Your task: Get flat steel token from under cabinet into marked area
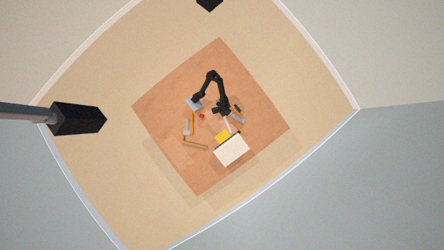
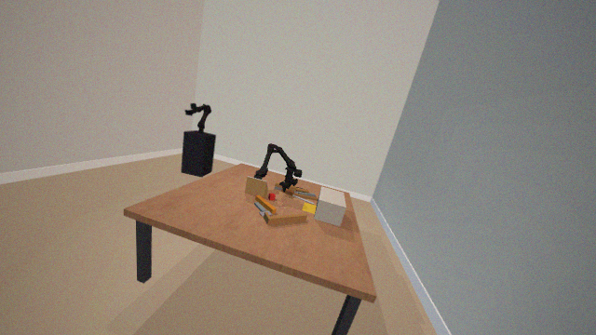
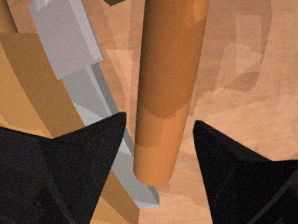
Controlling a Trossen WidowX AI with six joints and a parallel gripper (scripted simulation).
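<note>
The wrist view alone resolves the gripper (image 1: 223,111) (image 2: 285,188) (image 3: 160,121): fingers apart, straddling an orange handle (image 3: 169,90). The top view shows the cabinet's (image 1: 232,150) (image 2: 331,207) pale, flat top; the token's location and appearance cannot be determined.
</note>
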